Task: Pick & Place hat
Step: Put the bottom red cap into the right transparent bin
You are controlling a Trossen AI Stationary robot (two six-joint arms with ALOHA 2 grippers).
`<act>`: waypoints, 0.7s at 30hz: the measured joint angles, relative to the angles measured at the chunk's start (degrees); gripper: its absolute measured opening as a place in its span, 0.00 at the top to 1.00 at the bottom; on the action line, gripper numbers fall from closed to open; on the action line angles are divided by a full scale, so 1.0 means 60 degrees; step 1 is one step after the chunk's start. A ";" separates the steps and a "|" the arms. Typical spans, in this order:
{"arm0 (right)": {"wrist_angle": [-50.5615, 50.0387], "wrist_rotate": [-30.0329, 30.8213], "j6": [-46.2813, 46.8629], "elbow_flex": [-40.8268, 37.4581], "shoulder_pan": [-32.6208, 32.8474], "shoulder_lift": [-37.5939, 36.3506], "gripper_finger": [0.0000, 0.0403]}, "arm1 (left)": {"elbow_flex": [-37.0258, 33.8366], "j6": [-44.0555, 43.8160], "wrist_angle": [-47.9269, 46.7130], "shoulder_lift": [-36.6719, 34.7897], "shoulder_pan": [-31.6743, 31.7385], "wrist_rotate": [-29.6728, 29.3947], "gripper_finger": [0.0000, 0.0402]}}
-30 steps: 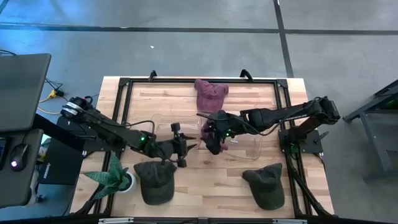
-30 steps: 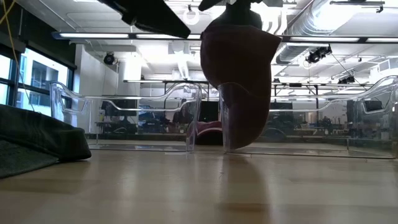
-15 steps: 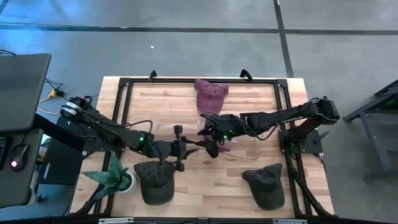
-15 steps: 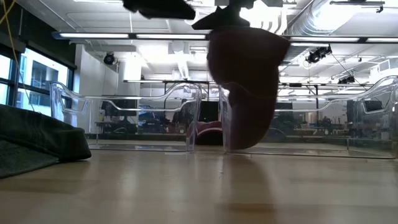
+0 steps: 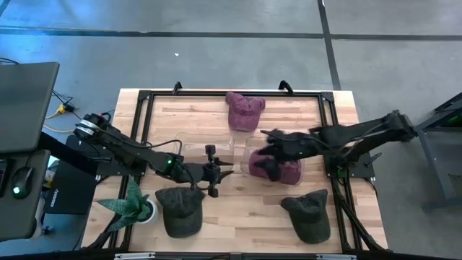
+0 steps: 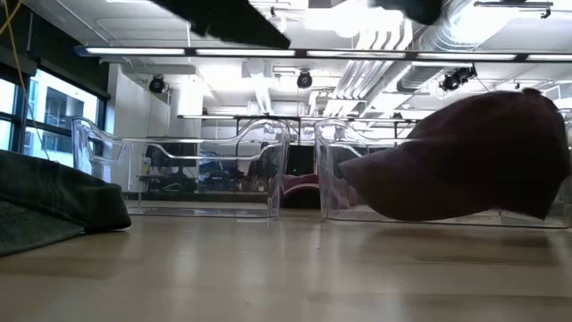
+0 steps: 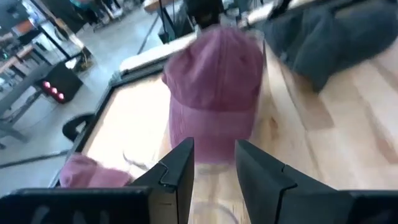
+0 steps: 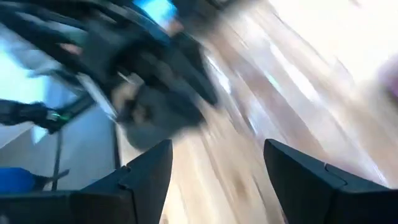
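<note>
Hat [image 5: 278,165], maroon, now lies in the clear bin [image 5: 297,178] at mid-desk, dropped from your right pincer [image 5: 267,154], which has spread wide and drawn back. Your left pincer [image 5: 229,171] stays narrowly parted, empty; no legible writing.

Probably a lab: exposed ceiling ducts [image 6: 375,40], strip lights [image 6: 223,51], concrete floor [image 5: 216,50].

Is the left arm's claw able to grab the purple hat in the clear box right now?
Not yet. The left claw is empty and points at the purple hat, which lies free in the open-topped clear box; but the claw is still too far from it.
</note>
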 joint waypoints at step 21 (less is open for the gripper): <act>-0.6092 -0.1566 0.5650 -0.0812 0.2056 -0.0189 0.39 | 0.0004 -0.0573 -0.1357 -0.0017 0.0018 0.1193 0.73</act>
